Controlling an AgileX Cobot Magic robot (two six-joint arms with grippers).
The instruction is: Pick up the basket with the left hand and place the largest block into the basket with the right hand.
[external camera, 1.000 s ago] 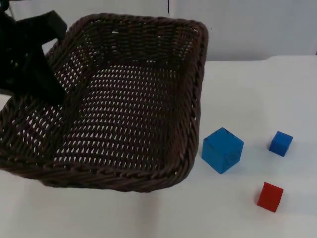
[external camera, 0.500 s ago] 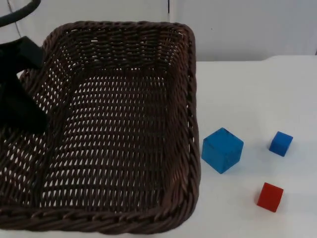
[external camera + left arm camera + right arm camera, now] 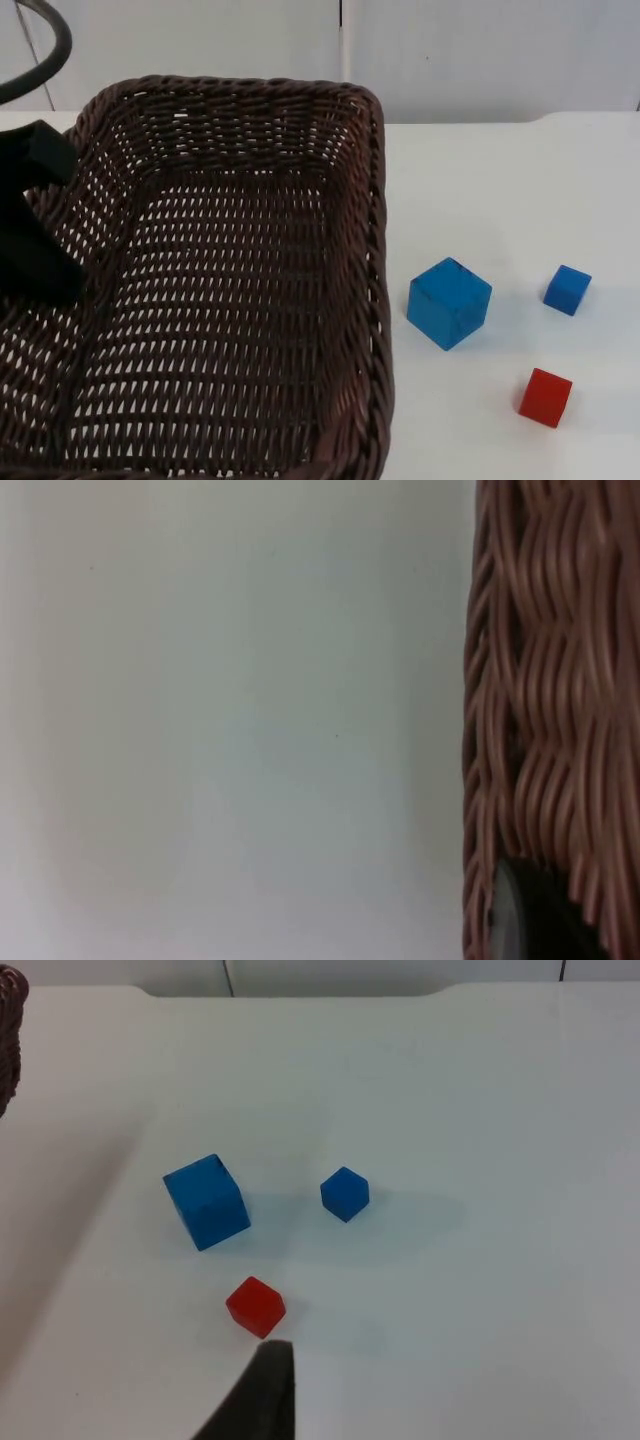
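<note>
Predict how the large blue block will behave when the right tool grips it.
The large blue block looks rigid and flat-faced, so it should hold steady rather than roll. It stands apart from the basket, so a nudge would probably slide it freely.

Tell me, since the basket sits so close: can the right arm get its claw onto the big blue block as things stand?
Probably yes. The big blue block stands apart from the basket with bare table around it; the small blue block and red block sit off to the side, and the right claw looks down on them unobstructed.

Basket [image 3: 230, 300]: left part of table [image 3: 500, 180]
Large block [image 3: 449, 302]: right of basket
Two smaller blocks: further right, well apart
</note>
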